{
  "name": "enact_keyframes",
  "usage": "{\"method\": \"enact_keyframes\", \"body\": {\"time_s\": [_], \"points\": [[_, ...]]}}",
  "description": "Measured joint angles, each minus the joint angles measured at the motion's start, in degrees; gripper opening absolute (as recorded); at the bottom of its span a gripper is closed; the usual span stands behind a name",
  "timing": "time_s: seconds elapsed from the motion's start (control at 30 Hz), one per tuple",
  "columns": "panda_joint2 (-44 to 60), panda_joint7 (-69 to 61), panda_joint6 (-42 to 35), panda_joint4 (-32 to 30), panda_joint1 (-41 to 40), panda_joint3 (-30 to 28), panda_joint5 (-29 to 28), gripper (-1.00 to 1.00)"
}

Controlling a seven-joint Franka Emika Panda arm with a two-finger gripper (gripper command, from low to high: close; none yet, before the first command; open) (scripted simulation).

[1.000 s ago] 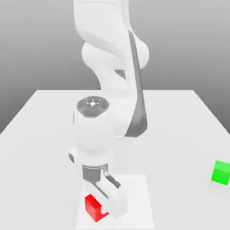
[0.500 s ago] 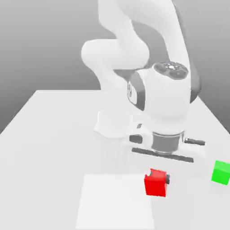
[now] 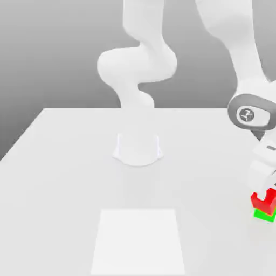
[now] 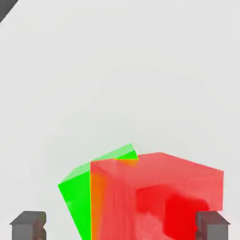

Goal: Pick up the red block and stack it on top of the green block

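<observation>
Red cube (image 3: 264,204) atop green cube (image 3: 264,216), exterior view's right; gripper (image 4: 120,225) released.
Fingers (image 4: 28,226) spread wide around red cube, one apart from it; contact at the other unclear. Cubes set at differing angles, a green corner jutting out beneath. Pale square mat (image 3: 138,241) lies on white tabletop (image 3: 59,188), well apart from the pair.

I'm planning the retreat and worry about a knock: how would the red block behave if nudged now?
The red block would probably slide or tip off rather than roll, since its faces are flat. It sits twisted relative to the green block beneath, so a push might unseat it. Its smooth faces look rigid, so it likely wouldn't squash.
</observation>
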Motion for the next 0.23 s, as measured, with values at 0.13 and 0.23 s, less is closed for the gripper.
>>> {"method": "enact_keyframes", "body": {"time_s": [0.13,0.23], "points": [[-2.8,-2.78,-2.14,-0.19,-1.14,2.06,3.57,1.0],[-8.43,-7.94,-6.27,-0.71,-2.3,4.51,10.75,1.0]]}}
